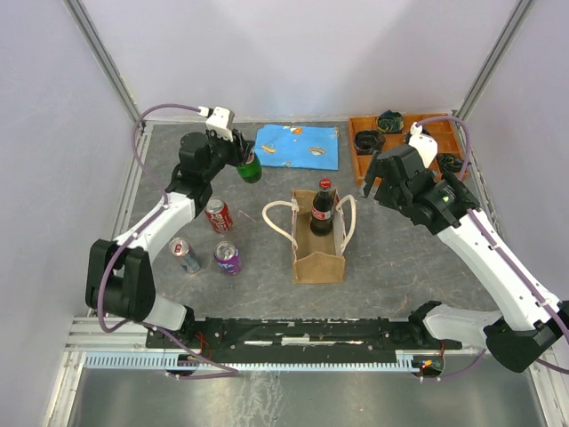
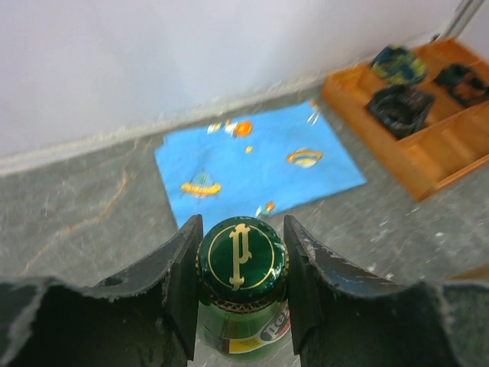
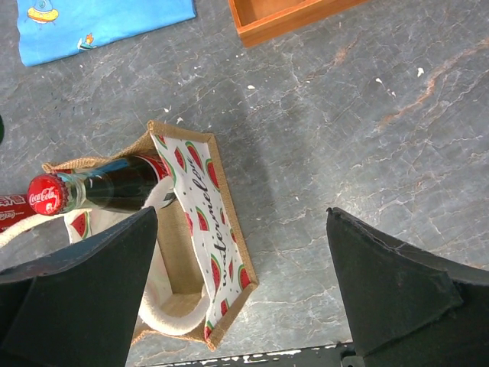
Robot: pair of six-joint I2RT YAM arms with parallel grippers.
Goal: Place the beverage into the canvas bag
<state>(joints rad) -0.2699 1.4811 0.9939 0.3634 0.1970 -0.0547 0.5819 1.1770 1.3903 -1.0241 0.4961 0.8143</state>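
The canvas bag (image 1: 318, 251) stands open mid-table with white rope handles; a cola bottle (image 1: 322, 209) with a red cap stands inside it. In the right wrist view the bag (image 3: 221, 252) shows a watermelon-print lining and the cola bottle (image 3: 107, 187). My left gripper (image 1: 242, 157) is shut on the neck of a green glass bottle (image 1: 250, 166), left of and behind the bag. The left wrist view shows its green cap (image 2: 241, 256) between my fingers (image 2: 180, 287). My right gripper (image 1: 380, 178) is open and empty, just right of the bag (image 3: 241, 229).
A red can (image 1: 218, 215), a silver-blue can (image 1: 185, 255) and a purple can (image 1: 228, 258) stand left of the bag. A blue printed cloth (image 1: 298, 146) lies at the back. A wooden tray (image 1: 404, 142) with dark items sits at the back right.
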